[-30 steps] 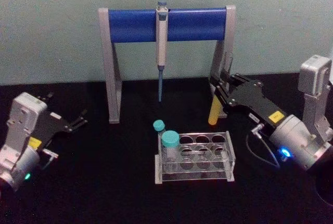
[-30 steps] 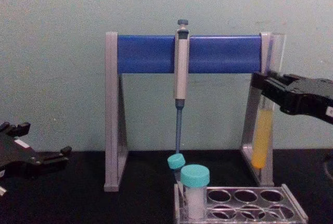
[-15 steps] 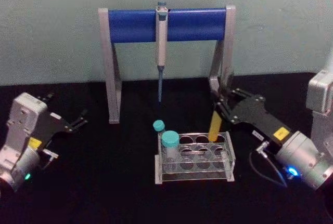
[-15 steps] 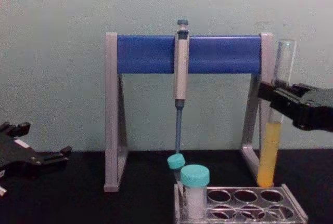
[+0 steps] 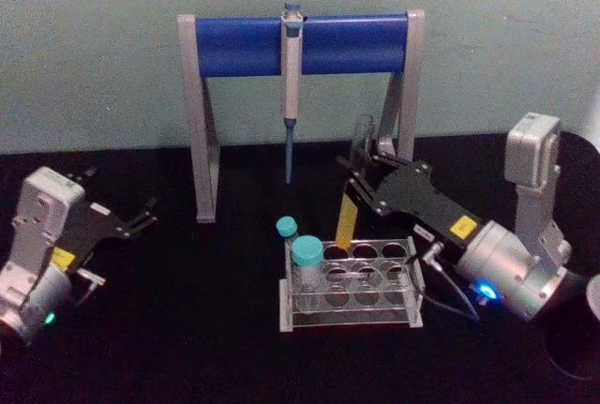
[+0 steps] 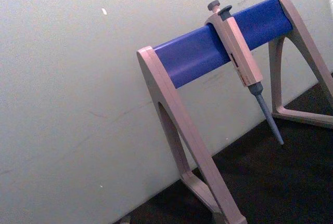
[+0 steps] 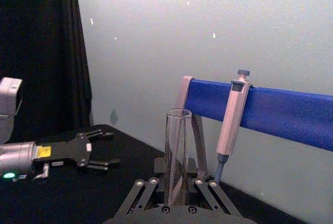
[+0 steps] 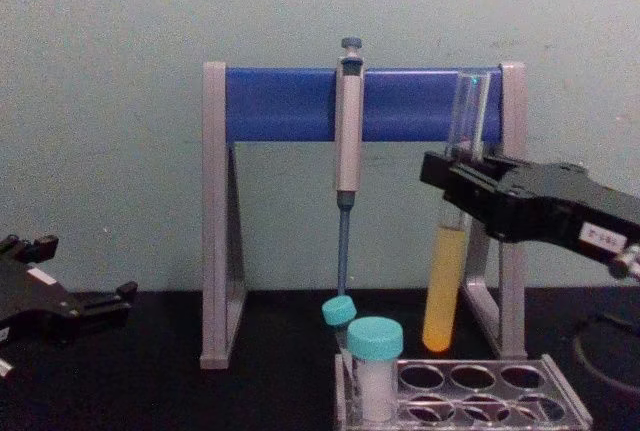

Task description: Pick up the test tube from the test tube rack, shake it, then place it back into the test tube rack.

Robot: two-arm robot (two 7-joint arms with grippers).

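Head view: right gripper (image 5: 362, 172) is clamped on the tube (image 5: 347, 219). The tube hangs tilted, its tip just over a back hole of the rack (image 5: 413, 282), close beside the vials (image 5: 307, 252). Left gripper (image 5: 142, 217) sits parked far left, jaws apart. Count: one tube, one rack, two vials.

Left wrist view: one pipette (image 6: 241, 52) hangs on one stand (image 6: 177, 125).

Right wrist view: the tube's open mouth rises above the clamp. With no cap, a jolt could slop liquid out.

Chest view: the tip is clear of the rack top and leaning. My worry is that a descent at that tilt makes the round end catch the hole's rim, shoving the rack or bumping the vials.
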